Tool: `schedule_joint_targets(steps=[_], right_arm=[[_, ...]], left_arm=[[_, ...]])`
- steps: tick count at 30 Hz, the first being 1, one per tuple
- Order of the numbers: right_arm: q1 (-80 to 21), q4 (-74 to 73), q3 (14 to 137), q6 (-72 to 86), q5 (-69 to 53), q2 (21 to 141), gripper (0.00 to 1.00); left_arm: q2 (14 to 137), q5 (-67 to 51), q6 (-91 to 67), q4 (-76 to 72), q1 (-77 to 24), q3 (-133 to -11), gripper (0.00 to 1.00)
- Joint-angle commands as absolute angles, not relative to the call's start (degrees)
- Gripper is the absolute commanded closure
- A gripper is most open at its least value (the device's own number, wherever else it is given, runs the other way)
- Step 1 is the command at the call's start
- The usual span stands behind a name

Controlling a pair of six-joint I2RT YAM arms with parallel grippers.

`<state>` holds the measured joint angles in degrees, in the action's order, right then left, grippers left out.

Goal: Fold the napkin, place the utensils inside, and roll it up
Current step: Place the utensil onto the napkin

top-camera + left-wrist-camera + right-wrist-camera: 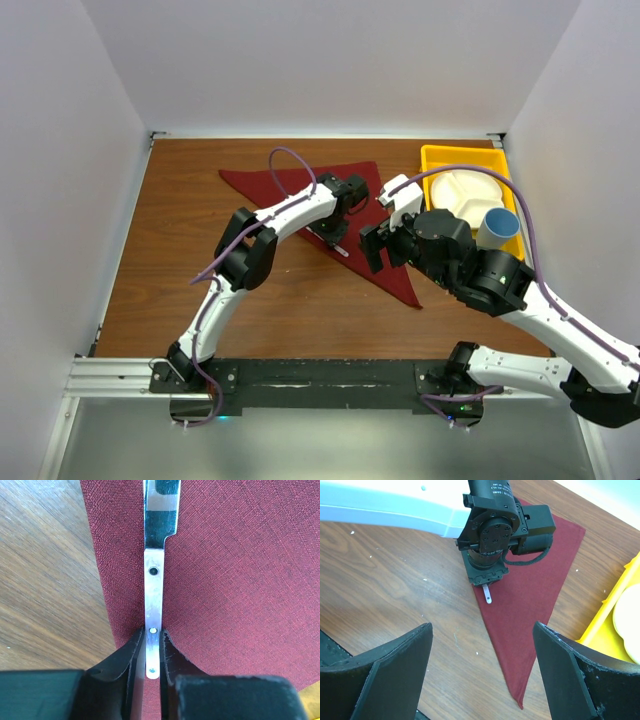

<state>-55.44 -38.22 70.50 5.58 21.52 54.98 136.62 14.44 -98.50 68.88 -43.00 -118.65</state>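
The maroon napkin (pixel 250 182) lies folded into a triangle on the wooden table, its point toward the front right. My left gripper (pixel 336 236) is low over the napkin's near edge and shut on the riveted handle of a silvery utensil (pixel 154 580), which lies along the cloth (pixel 240 580). The handle tip (pixel 488 596) pokes out below the left gripper (pixel 487 577) in the right wrist view. My right gripper (pixel 375 248) is open and empty, hovering above the napkin. I see no other utensils.
A yellow tray (pixel 435 160) at the back right holds a white divided plate (pixel 460 195) and a blue cup (pixel 498 228); its edge shows in the right wrist view (pixel 615 610). White walls enclose the table on three sides.
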Motion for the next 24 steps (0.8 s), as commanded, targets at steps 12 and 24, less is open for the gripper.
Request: schedule_joint_targets(steps=[12, 24], right_arm=[[-54.9, -39.7, 70.5, 10.1, 24.5, 54.9, 0.13], [-49.3, -35.9, 68.0, 16.7, 13.7, 63.8, 0.05]], left_arm=[[126.9, 20.5, -96.3, 68.4, -43.1, -117.4, 0.24], [82.0, 15.0, -56.4, 13.7, -25.6, -63.0, 0.22]])
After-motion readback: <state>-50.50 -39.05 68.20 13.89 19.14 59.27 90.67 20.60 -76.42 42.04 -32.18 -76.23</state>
